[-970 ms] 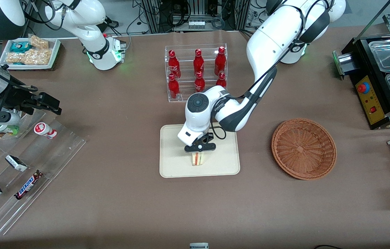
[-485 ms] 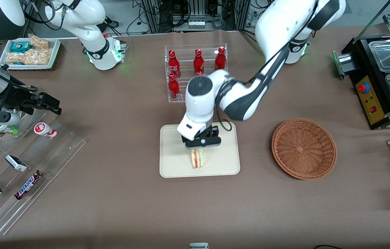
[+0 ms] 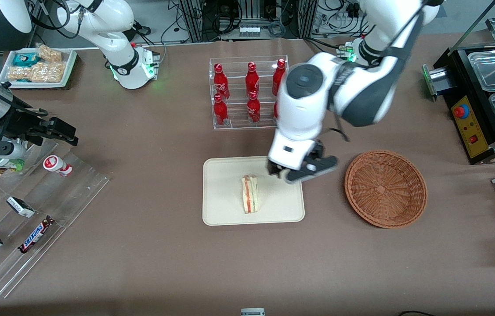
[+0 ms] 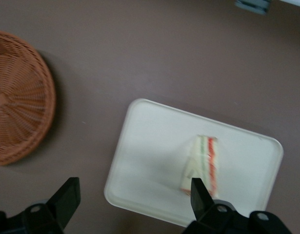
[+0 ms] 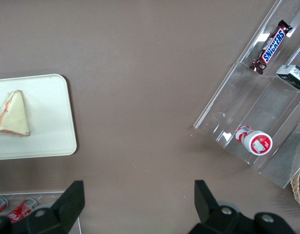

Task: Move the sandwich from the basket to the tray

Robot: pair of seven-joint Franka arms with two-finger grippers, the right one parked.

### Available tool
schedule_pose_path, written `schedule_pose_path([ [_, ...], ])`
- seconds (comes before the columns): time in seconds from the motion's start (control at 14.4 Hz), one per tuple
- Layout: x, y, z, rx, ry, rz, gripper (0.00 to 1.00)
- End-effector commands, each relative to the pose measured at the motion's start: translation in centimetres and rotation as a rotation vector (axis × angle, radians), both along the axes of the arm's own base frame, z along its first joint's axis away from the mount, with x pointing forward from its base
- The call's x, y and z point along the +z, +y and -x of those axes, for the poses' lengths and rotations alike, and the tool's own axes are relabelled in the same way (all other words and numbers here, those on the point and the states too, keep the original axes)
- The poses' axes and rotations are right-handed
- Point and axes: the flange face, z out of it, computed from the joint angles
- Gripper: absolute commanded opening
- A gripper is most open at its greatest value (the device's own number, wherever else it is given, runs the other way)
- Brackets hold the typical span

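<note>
Lying on the tray (image 3: 225,210), the sandwich (image 3: 250,200) sits about at the tray's middle, touching no rim. Its long axis runs from twelve to six o'clock in the front view, the striped filling edge facing up toward the camera. The pincer (image 3: 302,170) hangs above the tray's two o'clock corner, between sandwich and basket (image 3: 385,188), fingers (image 4: 67,197) spread wide and holding nothing. The basket rests on the table (image 3: 150,245) at the tray's three o'clock, apart from it.
</note>
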Motion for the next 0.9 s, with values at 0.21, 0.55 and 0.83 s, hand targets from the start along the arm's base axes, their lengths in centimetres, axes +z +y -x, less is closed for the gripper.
schedule_pose_path([
  [0.21, 2.0, 11.8, 1.8, -0.065, 0.098, -0.029, 1.0],
  [0.55, 3.9, 17.4, 3.6, -0.124, 0.114, -0.069, 1.0],
  [0.83, 7.5, 24.5, 4.5, -0.274, 0.158, -0.018, 1.0],
])
